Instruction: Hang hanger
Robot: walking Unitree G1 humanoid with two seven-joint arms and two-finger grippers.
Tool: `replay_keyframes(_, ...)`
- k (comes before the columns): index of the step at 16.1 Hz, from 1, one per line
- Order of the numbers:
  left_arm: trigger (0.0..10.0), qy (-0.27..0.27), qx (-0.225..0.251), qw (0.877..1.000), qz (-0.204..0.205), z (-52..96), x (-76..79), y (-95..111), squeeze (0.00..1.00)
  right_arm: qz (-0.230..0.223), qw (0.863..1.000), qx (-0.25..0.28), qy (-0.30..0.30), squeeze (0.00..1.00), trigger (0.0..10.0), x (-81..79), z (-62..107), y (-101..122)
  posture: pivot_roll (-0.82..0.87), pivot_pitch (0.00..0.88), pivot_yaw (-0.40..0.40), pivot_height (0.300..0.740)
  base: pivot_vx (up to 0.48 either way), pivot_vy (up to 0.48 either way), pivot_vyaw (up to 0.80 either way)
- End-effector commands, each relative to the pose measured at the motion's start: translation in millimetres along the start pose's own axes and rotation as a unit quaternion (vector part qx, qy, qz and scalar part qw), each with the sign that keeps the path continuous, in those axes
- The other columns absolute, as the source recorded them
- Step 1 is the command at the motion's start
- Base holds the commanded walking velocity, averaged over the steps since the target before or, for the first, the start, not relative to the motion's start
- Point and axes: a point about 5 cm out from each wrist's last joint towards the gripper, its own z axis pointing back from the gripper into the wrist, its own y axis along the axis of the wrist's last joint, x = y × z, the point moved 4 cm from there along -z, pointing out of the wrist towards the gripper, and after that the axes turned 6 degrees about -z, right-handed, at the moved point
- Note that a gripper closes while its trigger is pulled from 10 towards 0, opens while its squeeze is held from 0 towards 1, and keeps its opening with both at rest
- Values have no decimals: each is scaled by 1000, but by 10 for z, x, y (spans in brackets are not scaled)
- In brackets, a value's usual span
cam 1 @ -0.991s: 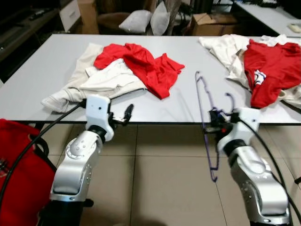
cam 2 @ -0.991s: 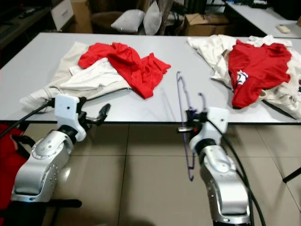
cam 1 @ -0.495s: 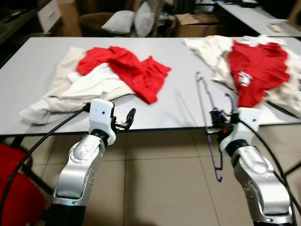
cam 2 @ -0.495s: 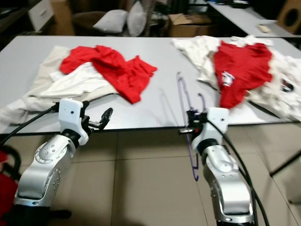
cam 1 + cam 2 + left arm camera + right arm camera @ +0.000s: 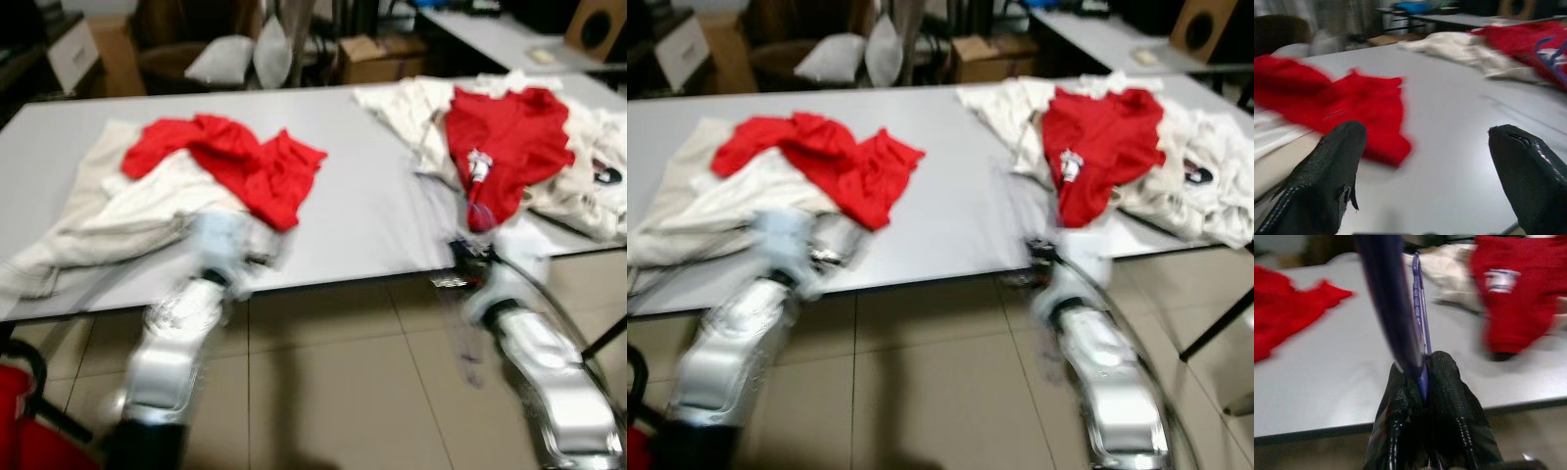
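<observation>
Room: a workroom with a tiled floor (image 5: 333,392); cushions (image 5: 250,59) and a cardboard box (image 5: 377,59) lie beyond the far edge of the table, and a second table (image 5: 490,24) stands at the far right. Both head views are blurred.
Table: a long grey table (image 5: 362,211) spans the scene, its near edge just ahead of both arms.
Left pile: a red shirt (image 5: 235,162) lies crumpled on top of cream cloth (image 5: 98,220) on the left half of the table.
Right pile: a second red shirt (image 5: 505,137) lies over white cloth (image 5: 411,108) on the right half, well apart from the left pile.
Left gripper: the left gripper (image 5: 1425,171) is at the near table edge beside the left pile. Its two black fingers (image 5: 1327,176) are spread wide with nothing between them, pointing across the table top.
Right gripper: the right gripper (image 5: 1425,382) is at the near table edge below the right pile. Its fingers are pressed together, pinching the hanger.
Hanger: a thin purple hanger (image 5: 1418,303) is held in the right gripper. It rises from the fingertips toward the right pile; in the head views it is a faint purple smear.
Red object: a red shape (image 5: 24,436) sits at the near left corner on the floor, too blurred to identify.
</observation>
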Motion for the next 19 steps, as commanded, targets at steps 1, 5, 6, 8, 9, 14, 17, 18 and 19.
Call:
replay_keyframes(1,10000,23,0,1000,-13,41,-165,6,0,-1,999,25,21,0,10000,-116,-25,120,26,0,18,740,330,0,0)
replay_keyframes(5,10000,30,-5,999,-18,40,-201,-20,0,3,999,36,19,0,10000,-24,-20,165,23,0,16,740,332,0,0)
replay_keyframes(6,10000,33,-6,999,-19,36,-203,-27,0,1,999,38,25,0,10000,-22,-17,180,23,0,16,740,334,0,0)
replay_keyframes(8,10000,39,-13,999,-24,29,-222,-62,0,-5,998,42,45,0,10000,-53,3,205,20,0,14,740,332,0,0)
replay_keyframes(9,10000,43,-16,999,-26,26,-234,-73,0,-6,998,43,51,0,10000,-67,8,208,20,0,14,740,330,0,0)
replay_keyframes(14,10000,58,-22,998,-28,24,-293,-97,0,33,994,35,102,0,10000,-257,34,169,25,0,17,740,333,0,160)
replay_keyframes(17,10000,68,-35,997,-29,29,-342,-139,0,9,994,40,102,0,10000,-278,39,157,32,0,20,740,204,0,267)
replay_keyframes(18,10000,63,-52,996,-36,36,-343,-199,0,8,994,40,99,0,10000,-266,39,155,32,0,20,740,0,0,0)
replay_keyframes(19,10000,64,-62,995,-37,36,-361,-248,0,10,994,39,100,0,10000,-267,44,152,26,0,33,740,0,0,0)
